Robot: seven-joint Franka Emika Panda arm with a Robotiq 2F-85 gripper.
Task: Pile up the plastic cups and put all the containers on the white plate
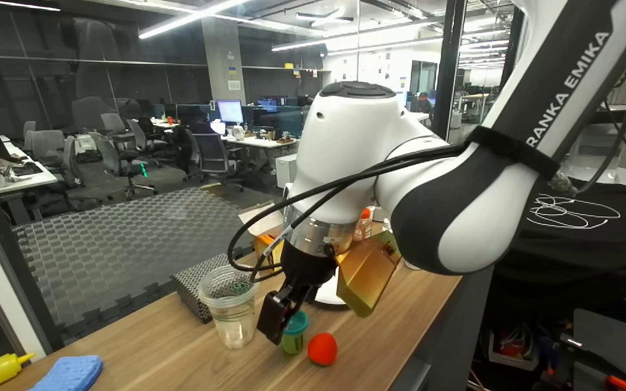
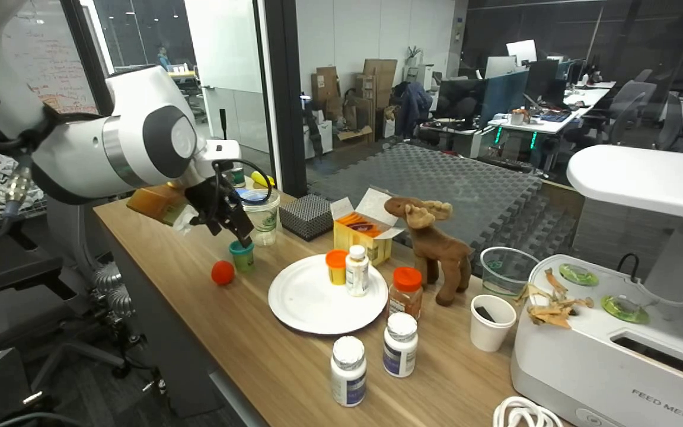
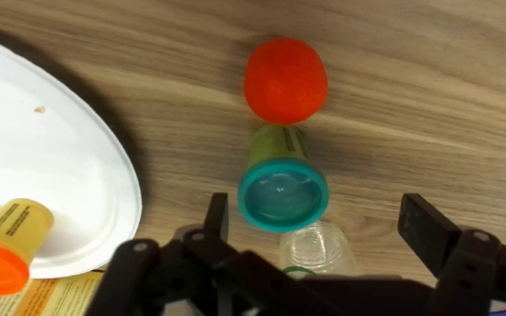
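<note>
Only wrist view frames teal container [image 3: 283,186] between spread claw [image 3: 314,213] jaws.

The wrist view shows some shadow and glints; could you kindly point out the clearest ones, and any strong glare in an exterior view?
In the wrist view, a dark shadow runs along the rim of the white plate on the wood-grain tabletop, and bright glints show on the teal-lidded tub and the clear plastic cup; in an exterior view, a ceiling light glares almost pure white.

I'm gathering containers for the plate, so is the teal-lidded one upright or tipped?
Upright: in both exterior views, the teal-lidded container stands with its lid uppermost.
</note>
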